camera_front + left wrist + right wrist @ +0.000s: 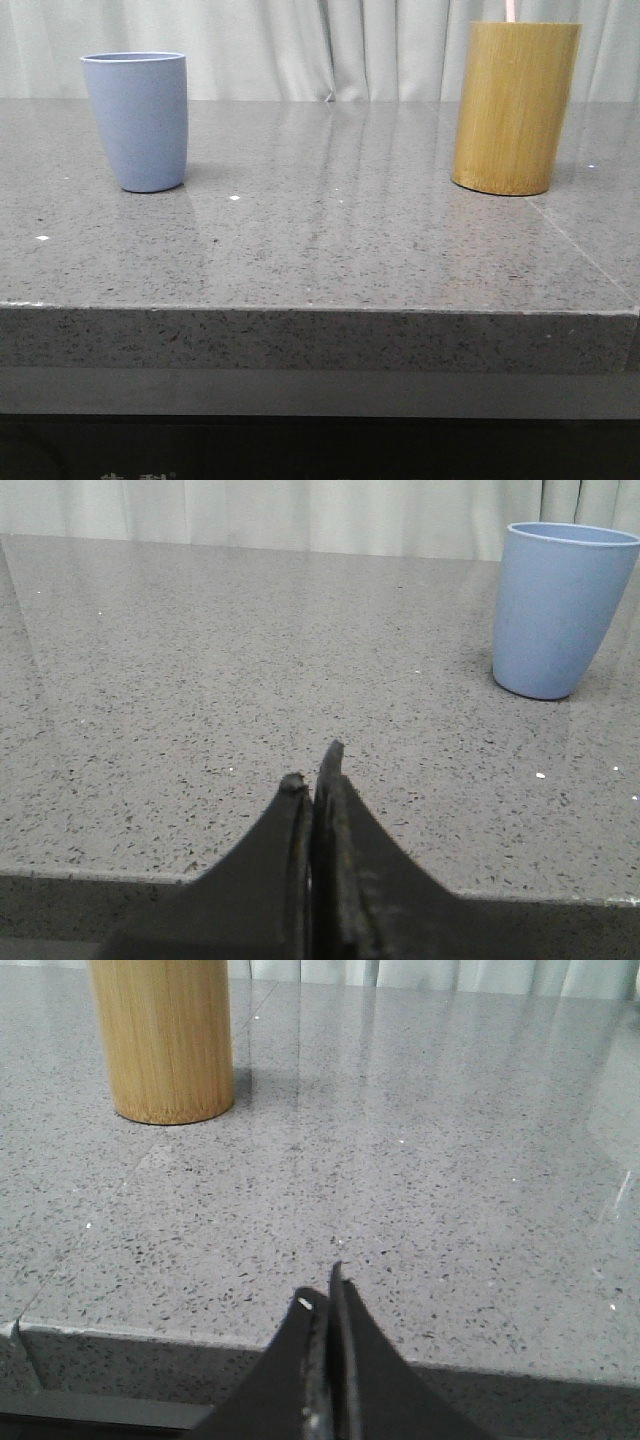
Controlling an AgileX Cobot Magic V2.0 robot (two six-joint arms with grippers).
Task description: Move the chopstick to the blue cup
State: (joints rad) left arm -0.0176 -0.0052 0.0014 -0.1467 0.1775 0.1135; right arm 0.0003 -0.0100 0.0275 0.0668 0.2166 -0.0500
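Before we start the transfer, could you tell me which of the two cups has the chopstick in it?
The yellow-brown bamboo cup on the right: the pink chopstick pokes up above its rim. The blue cup on the left is shorter, with nothing showing above its rim.

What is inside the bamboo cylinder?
A pale pink chopstick tip rises above the rim of the bamboo cylinder, so it stands inside. The opaque wall hides the rest of it and anything else within.

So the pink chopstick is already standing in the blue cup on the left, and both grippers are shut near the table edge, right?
Not quite. The front view shows the chopstick sticking out of the bamboo holder on the right; the blue cup on the left shows no stick. The left gripper and right gripper are shut near the table edge.
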